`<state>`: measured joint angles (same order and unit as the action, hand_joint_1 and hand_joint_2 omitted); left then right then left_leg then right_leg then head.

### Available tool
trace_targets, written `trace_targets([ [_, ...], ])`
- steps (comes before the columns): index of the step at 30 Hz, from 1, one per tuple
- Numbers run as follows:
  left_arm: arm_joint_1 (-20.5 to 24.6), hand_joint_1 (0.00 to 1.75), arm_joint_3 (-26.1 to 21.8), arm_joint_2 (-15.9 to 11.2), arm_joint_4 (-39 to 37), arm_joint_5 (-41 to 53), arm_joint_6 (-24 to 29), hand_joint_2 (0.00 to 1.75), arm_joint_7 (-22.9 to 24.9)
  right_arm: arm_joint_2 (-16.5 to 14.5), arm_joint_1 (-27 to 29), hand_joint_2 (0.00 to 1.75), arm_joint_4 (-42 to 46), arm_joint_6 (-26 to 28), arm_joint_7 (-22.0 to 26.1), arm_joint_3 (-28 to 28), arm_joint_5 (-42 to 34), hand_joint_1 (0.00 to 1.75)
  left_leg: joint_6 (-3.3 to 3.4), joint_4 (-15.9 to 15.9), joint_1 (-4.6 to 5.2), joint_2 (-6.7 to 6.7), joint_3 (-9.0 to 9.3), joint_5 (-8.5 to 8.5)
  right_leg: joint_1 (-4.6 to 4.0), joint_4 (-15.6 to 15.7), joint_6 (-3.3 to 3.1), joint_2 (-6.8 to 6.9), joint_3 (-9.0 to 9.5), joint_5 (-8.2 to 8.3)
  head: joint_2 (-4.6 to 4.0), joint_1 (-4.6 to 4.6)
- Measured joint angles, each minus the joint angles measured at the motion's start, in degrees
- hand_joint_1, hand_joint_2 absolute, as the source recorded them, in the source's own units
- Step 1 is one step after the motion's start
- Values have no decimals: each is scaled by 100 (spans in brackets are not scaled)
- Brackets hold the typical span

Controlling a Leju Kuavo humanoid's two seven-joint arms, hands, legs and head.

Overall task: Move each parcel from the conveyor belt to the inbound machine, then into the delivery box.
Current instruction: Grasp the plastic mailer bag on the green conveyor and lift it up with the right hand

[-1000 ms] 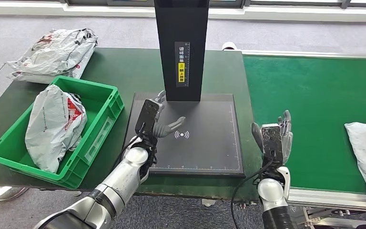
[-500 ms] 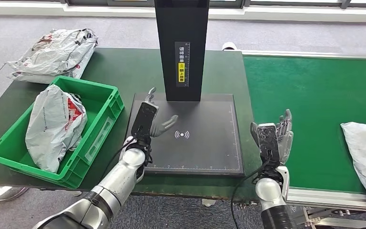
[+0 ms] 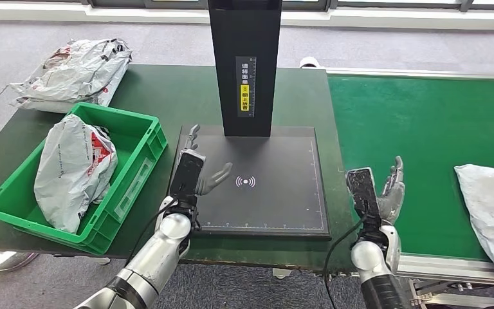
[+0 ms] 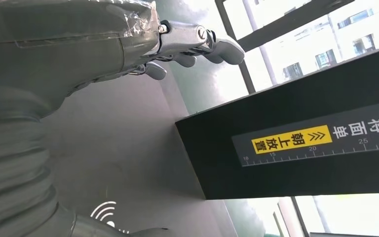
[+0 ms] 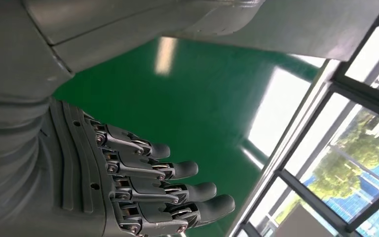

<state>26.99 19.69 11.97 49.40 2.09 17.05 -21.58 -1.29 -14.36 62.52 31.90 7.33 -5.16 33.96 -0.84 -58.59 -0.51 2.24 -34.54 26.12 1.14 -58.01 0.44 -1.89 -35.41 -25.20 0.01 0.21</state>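
right hand (image 3: pixel 386 193) spread, empty, lower right | left hand (image 3: pixel 196 170) spread, empty, centre | risk: parcel (image 3: pixel 492 209) at far-right edge overhangs conveyor belt (image 3: pixel 418 122), could slip during reach

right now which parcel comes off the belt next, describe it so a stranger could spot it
Start at the green conveyor belt right of the black inbound machine. The parcel lies at its far right edge, beyond the empty right hand. It is the one grey bag on green belting.
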Motion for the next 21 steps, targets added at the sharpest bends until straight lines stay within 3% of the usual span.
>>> trace_targets([
  [9, -230, 0, 0, -8, 232, -226, 2, 175, -134, 393, -389, 175, -1096, 672, -810, 493, 2073, 0, 3, -2, 1, 1, -1, 1, 8, 0, 1, 1, 0, 0, 1, 1],
  [14, -297, 0, -1, -17, 269, -285, -5, 175, -175, 656, -591, 175, -1797, 780, -1299, 756, 2957, 0, 4, -3, 3, 2, -2, 2, 7, 1, 1, 2, 1, 0, 0, 1],
  [21, -304, 0, -1, -38, 266, -287, -60, 175, -199, 979, -841, 175, -2608, -83, -2387, 913, 3795, 0, 5, -2, 3, 4, -2, 1, 6, 1, 1, 5, 0, 0, 2, 1],
])
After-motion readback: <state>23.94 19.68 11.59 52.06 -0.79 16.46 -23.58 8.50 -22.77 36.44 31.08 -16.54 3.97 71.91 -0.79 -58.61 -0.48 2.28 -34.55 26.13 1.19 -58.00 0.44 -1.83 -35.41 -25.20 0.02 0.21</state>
